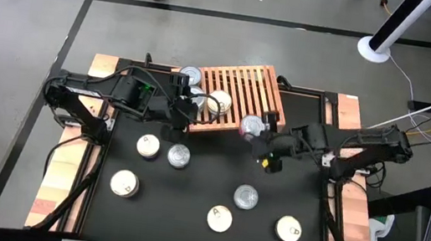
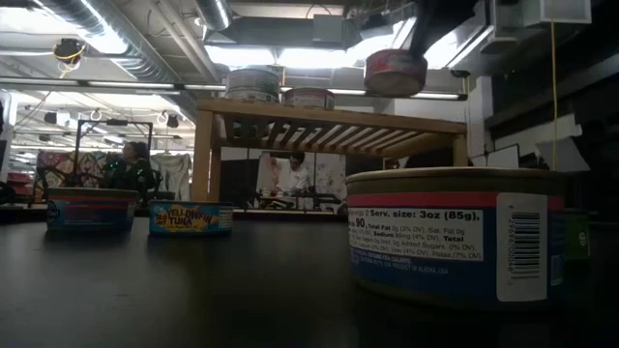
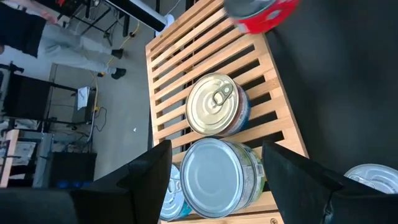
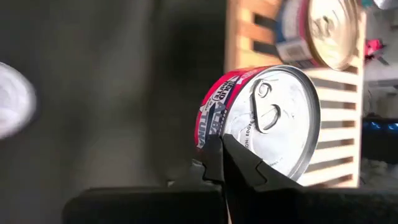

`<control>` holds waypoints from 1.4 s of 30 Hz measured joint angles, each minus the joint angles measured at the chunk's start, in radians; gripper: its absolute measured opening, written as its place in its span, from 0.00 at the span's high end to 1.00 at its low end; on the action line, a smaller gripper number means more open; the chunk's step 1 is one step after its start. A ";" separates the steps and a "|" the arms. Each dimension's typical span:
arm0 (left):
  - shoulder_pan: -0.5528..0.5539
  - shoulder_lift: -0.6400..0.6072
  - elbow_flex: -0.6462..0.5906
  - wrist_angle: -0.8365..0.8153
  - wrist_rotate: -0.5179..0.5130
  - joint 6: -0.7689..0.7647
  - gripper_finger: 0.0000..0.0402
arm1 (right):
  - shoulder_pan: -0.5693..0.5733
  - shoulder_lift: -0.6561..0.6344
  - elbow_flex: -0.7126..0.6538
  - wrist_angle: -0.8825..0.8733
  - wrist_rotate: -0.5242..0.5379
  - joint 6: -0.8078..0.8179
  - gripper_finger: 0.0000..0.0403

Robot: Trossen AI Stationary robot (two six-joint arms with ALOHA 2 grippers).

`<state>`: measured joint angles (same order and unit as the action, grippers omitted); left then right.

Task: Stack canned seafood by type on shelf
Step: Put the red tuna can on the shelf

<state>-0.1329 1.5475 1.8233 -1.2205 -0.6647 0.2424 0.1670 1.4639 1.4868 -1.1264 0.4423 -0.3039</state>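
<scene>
The light-wood slatted shelf stands at the table's far middle. Three tins sit on its left part: a gold-lidded one, a silver-topped teal one, and one half hidden behind it. My left gripper is open above the shelf's left end, with one finger on either side of the silver-topped tin; I cannot tell whether they touch it. My right gripper is shut on a red-labelled tin by the shelf's near right corner, above the level of the shelf top in the low view. My right gripper holds the red tin by the edge nearest the wrist, where side wall meets lid. The fingers cover the contact itself. They come from the table's right, slanting down. The tin is lifted clear, roughly level, pull-tab lid up.
Several tins stand loose on the black tabletop: two at the left middle, one at the near left, three toward the near right. The shelf's right half is bare slats. Wooden side rails flank the table.
</scene>
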 joint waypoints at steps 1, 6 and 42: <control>0.000 0.000 0.000 0.000 0.000 0.000 0.39 | -0.024 0.000 0.000 0.000 0.000 -0.021 1.00; 0.000 0.000 0.000 0.000 0.000 0.000 0.39 | -0.140 0.000 0.000 0.021 -0.003 -0.139 1.00; 0.003 0.001 0.000 0.002 0.000 -0.007 0.39 | -0.620 0.187 0.002 0.387 -0.223 -0.648 1.00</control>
<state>-0.1303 1.5486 1.8233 -1.2186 -0.6647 0.2352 -0.4526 1.6512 1.4887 -0.7397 0.2198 -0.9520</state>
